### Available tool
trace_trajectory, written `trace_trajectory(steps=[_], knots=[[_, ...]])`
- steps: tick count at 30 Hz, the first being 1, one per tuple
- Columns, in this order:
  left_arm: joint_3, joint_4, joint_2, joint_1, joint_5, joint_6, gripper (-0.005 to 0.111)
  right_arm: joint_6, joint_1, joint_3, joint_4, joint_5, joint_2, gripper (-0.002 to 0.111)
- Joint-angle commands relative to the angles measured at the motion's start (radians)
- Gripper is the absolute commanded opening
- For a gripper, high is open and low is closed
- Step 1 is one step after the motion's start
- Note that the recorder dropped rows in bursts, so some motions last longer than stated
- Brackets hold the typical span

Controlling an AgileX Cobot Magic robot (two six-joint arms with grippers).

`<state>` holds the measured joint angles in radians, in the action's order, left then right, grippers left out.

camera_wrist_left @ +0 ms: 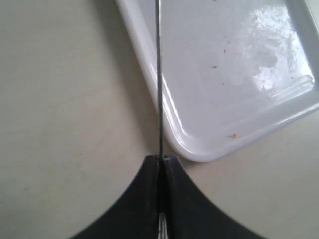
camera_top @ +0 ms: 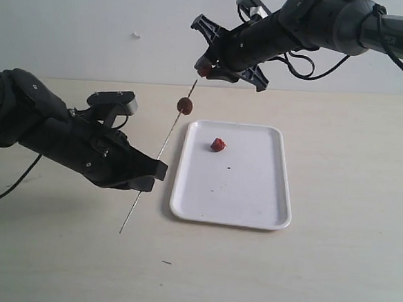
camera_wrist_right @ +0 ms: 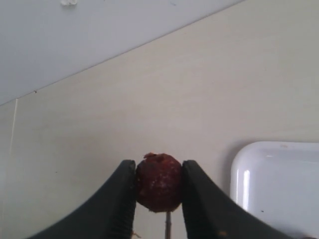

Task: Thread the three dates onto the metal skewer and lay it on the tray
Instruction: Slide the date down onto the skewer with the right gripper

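Observation:
My left gripper [camera_top: 151,175] is shut on the thin metal skewer [camera_top: 161,147], which slants up to the right above the table; the rod [camera_wrist_left: 159,74] runs out from between the closed black fingers [camera_wrist_left: 172,174]. One brown date [camera_top: 184,105] sits threaded partway up the rod. My right gripper [camera_top: 209,67] is shut on a second dark red date [camera_wrist_right: 158,181] at the skewer's upper tip; the rod's end [camera_wrist_right: 168,224] shows just under that date. The third date [camera_top: 218,144] lies on the white tray [camera_top: 253,210].
The tray's rounded corner [camera_wrist_left: 199,149] lies close beside the left fingers. A pale wall [camera_top: 93,19] backs the beige table [camera_top: 331,271]. A small dark speck [camera_top: 167,263] lies on the tabletop near the front.

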<state>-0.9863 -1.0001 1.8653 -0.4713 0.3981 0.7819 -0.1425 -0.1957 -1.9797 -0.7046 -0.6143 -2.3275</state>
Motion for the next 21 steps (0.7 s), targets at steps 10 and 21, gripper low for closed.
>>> trace_trajectory(steps=[10, 21], knots=[[-0.031, -0.025, -0.003, -0.016, 0.014, 0.022, 0.000, 0.046, -0.001, -0.001, 0.006, 0.003, 0.009, 0.031], [-0.031, -0.061, -0.003, -0.016, -0.026, 0.029, 0.000, 0.066, -0.001, -0.001, 0.005, -0.010, 0.009, 0.031]])
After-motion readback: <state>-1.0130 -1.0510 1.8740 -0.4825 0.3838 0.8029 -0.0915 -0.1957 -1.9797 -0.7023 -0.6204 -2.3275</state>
